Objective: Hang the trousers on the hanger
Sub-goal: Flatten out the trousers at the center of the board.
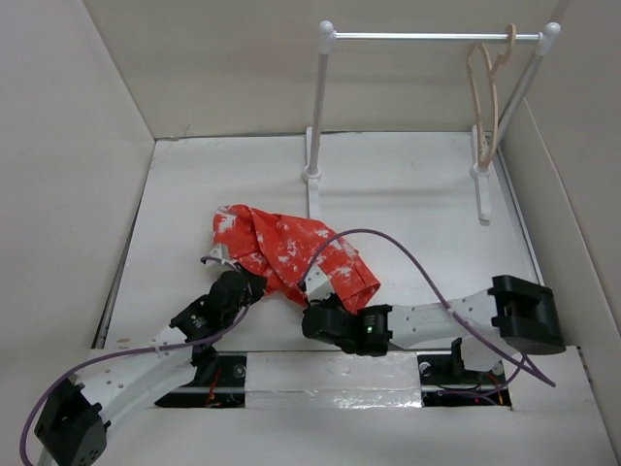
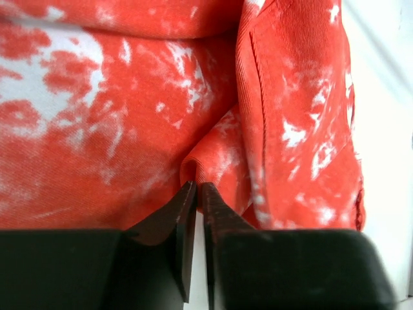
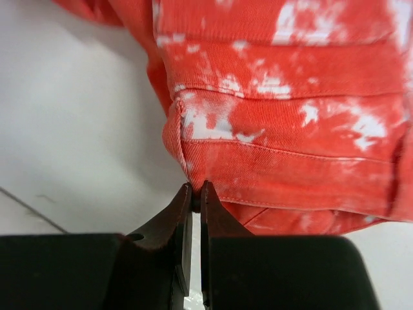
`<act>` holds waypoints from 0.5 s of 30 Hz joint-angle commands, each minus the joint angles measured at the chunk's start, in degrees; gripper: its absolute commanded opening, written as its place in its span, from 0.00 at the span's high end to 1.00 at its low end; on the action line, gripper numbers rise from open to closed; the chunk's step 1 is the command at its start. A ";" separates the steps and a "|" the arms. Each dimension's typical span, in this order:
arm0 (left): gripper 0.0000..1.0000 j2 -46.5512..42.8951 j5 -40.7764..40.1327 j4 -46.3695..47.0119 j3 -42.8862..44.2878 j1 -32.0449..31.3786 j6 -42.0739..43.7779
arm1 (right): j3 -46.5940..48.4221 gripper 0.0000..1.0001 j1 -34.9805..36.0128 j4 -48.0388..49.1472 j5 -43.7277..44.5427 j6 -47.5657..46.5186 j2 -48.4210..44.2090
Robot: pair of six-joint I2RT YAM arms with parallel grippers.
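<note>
Nothing of the real job is done yet, as far as I can see: the trousers (image 1: 291,254) lie in a crumpled heap on the table (image 1: 417,194), in front of the rack (image 1: 427,37) and nearer its left post. They are well apart from the hanger (image 1: 488,97), which dangles bare from the right end of the rack's bar. What is under way is the pick-up. The left jaws are pressed almost together on a small fold of the red cloth, on the side of the heap away from the rack. The right jaws are pinched on a hemmed corner of it on that same side. To my eye the lift, the carry over to the rack and the draping over the hanger are all left.
</note>
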 commanded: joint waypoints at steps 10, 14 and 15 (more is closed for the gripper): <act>1.00 -1.23 2.33 4.41 5.27 -0.31 5.81 | 3.32 1.00 -4.15 -12.72 13.89 1.91 -22.88; 1.00 -1.68 9.88 8.54 6.94 -0.31 12.38 | 2.72 1.00 -12.57 -16.00 14.53 -0.71 -31.84; 1.00 -0.98 11.99 11.68 7.38 -0.31 13.54 | 1.57 1.00 -17.91 -14.51 14.25 -2.47 -35.34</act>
